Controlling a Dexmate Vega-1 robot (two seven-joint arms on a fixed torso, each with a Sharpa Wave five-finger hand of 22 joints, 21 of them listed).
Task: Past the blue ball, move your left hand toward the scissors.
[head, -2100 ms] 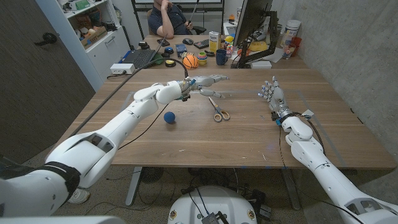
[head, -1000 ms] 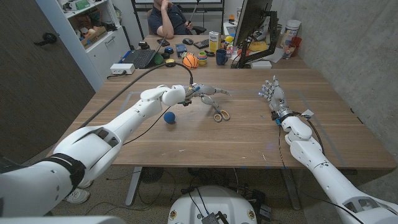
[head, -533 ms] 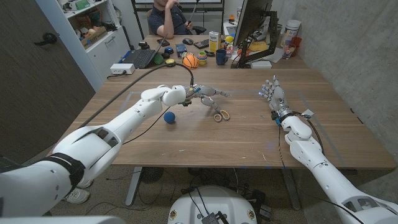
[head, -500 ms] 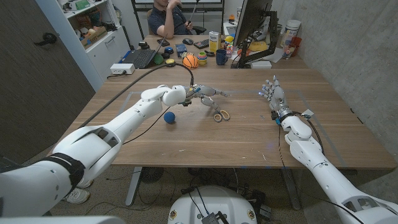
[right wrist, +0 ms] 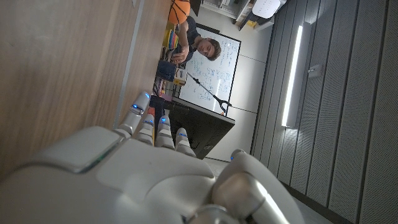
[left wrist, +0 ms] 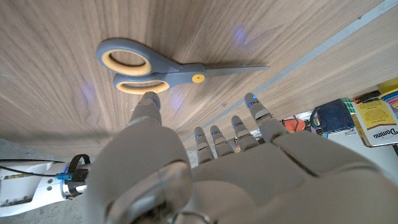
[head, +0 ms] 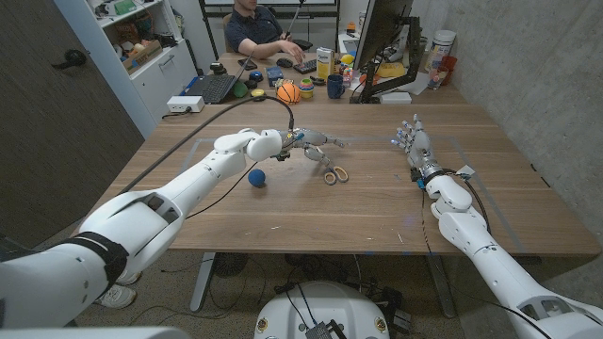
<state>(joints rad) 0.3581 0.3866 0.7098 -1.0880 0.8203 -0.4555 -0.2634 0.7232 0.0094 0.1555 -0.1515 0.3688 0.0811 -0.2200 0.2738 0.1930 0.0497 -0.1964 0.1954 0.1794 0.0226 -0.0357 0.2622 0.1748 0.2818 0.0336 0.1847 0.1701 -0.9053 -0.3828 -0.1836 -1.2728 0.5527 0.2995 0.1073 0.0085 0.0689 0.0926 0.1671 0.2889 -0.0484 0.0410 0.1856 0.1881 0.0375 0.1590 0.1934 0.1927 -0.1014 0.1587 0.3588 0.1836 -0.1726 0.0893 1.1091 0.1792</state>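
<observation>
Reaching across the wooden table, the left hand hovers just above the scissors, its fingers spread loosely and holding nothing. In the left wrist view one fingertip hangs right by the yellow-lined handle loops of the scissors, whose grey blades lie closed on the wood. A yellow box beyond the table's edge reads "Domino". The blue ball sits beside the left forearm, to the left of the scissors and a little apart from them. The right hand stands well to the right of the scissors, fingers upright, close together and empty. Past the scissors, an orange basketball sits among desk clutter, and a person is seated behind it.
</observation>
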